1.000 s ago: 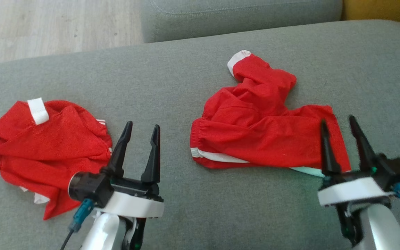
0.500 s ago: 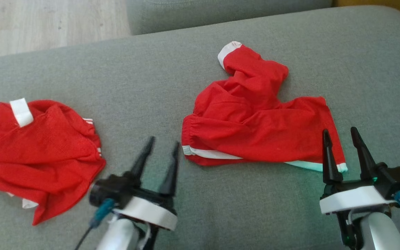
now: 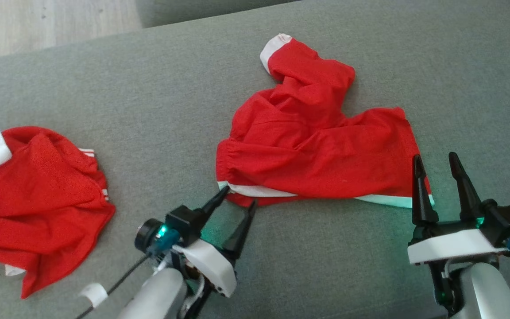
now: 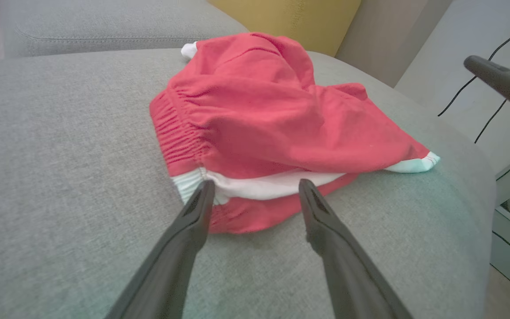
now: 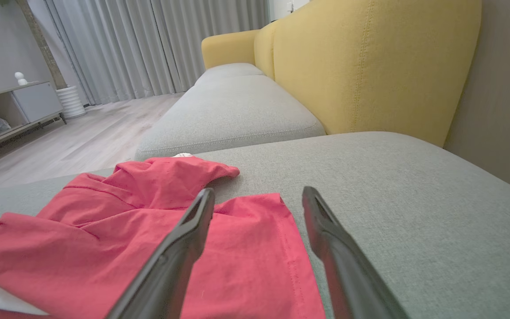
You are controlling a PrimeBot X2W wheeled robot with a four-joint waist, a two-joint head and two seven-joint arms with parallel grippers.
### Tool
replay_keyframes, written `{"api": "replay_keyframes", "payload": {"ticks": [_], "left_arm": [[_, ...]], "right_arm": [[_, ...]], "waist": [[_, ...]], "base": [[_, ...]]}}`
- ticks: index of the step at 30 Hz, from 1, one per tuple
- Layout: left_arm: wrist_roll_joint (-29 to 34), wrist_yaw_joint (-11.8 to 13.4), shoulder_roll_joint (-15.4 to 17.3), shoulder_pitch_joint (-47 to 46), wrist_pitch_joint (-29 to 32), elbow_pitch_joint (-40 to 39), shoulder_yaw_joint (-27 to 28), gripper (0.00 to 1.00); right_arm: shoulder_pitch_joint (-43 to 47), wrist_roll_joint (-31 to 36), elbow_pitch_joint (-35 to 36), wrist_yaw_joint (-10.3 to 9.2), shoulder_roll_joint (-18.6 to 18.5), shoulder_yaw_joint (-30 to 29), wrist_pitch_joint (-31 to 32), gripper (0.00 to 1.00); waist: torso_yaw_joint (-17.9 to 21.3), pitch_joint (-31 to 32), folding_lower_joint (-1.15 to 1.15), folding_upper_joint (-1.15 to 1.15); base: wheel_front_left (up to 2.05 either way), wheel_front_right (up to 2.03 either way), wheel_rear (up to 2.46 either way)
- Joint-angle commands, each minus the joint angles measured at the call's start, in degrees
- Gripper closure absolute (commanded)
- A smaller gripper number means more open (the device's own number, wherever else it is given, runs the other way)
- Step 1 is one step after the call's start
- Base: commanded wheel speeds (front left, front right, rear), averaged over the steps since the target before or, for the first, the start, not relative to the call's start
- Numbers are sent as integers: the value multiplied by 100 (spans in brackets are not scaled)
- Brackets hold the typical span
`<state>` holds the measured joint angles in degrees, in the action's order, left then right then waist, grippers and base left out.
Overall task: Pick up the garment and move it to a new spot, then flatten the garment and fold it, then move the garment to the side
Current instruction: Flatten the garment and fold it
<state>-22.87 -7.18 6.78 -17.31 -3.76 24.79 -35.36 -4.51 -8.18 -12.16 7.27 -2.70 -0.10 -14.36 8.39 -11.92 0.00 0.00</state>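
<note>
On the grey sofa (image 3: 148, 88), the left pincer (image 3: 240, 196) has slid across to the red shorts (image 3: 308, 150). It may catch only the top layer, because the cloth is bunched. The shorts' white-edged corner lies right at its tips. The right pincer (image 3: 434, 156) sits by the other corner. Both are wide apart, empty.

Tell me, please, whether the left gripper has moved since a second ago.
Yes. The left gripper has moved right, toward the red shorts; its open jaws now reach their white-striped corner.
</note>
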Motion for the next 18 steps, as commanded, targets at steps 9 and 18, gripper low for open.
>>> {"api": "replay_keyframes", "payload": {"ticks": [9, 18], "left_arm": [[-54, 229, 146, -388, -153, 169, 348, 0], [-221, 190, 107, -473, -175, 246, 351, 0]], "right_arm": [[-193, -77, 198, 22, -18, 151, -63, 0], [-213, -110, 171, 22, -18, 208, -63, 0]], "waist": [[99, -53, 0, 0], [104, -73, 0, 0]], "base": [[0, 0, 0], [0, 0, 0]]}}
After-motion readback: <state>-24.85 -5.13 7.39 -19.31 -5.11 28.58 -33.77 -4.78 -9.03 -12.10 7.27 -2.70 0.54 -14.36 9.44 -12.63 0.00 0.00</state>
